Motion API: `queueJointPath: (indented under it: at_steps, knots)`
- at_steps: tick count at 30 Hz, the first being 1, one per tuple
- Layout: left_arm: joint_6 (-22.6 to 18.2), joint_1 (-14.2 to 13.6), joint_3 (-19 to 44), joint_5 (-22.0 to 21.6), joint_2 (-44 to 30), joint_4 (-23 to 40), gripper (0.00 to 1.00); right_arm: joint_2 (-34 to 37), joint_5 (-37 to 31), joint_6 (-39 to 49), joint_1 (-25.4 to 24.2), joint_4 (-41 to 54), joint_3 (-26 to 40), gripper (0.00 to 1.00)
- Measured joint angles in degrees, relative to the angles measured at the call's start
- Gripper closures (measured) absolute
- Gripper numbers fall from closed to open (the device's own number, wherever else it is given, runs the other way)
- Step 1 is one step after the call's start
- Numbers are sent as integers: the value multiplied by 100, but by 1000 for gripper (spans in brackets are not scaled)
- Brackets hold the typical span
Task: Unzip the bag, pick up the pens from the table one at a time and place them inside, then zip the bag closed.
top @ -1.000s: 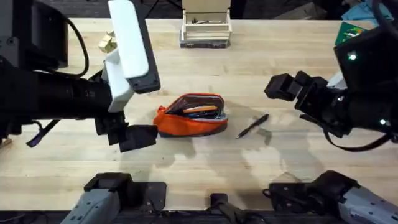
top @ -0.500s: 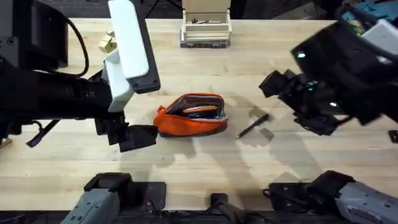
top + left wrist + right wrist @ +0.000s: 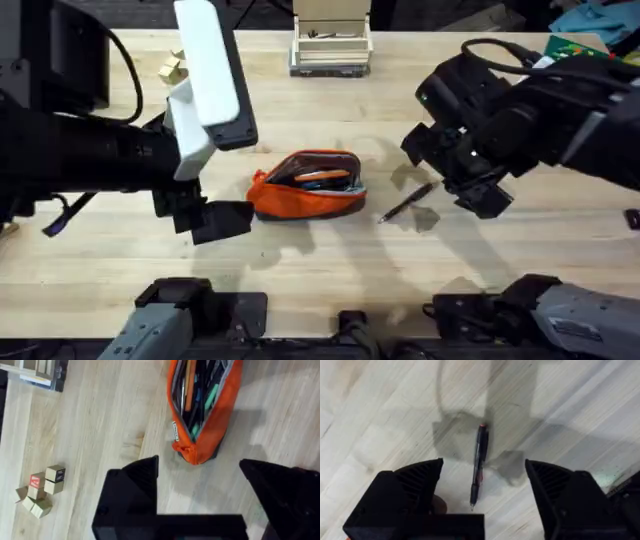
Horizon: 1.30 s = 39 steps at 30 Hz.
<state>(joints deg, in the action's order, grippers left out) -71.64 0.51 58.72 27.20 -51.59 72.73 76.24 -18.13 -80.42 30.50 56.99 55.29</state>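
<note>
The orange bag (image 3: 307, 186) lies unzipped at the table's middle, with pens and coloured sticks inside; the left wrist view looks into its open mouth (image 3: 200, 395). One black pen (image 3: 405, 203) lies slanted on the table (image 3: 320, 260) just right of the bag, and it is in the right wrist view (image 3: 479, 465) between the two fingers. My right gripper (image 3: 448, 176) hangs open above the pen, not touching it. My left gripper (image 3: 205, 215) stands open just left of the bag's end, with nothing in it (image 3: 200, 475).
A small tray-like box (image 3: 331, 45) stands at the table's far edge. Wooden blocks (image 3: 172, 68) lie at the far left, also in the left wrist view (image 3: 42, 494). A green object (image 3: 570, 48) sits at the far right corner.
My right arm has swung left and down toward the pen, now over it. The left arm, the bag and the pen have not moved.
</note>
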Motion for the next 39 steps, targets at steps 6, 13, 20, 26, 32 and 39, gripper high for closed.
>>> queueJointPath:
  at_steps: [6,13,20,26,32,39]
  knots:
    - [0,0,0,-1,0,0,7,330,4,-61,0,-215,2,3]
    - [0,0,0,0,0,0,7,762,20,-60,0,-247,4,3]
    - [0,0,0,0,0,0,8,1132,22,-61,0,-288,4,3]
    - [0,0,0,-1,0,0,7,1480,52,-60,0,-512,4,3]
    - [0,0,0,0,0,0,8,1539,84,-66,0,-544,26,3]
    - [0,0,0,-1,0,0,8,1566,155,-71,27,-878,3,3]
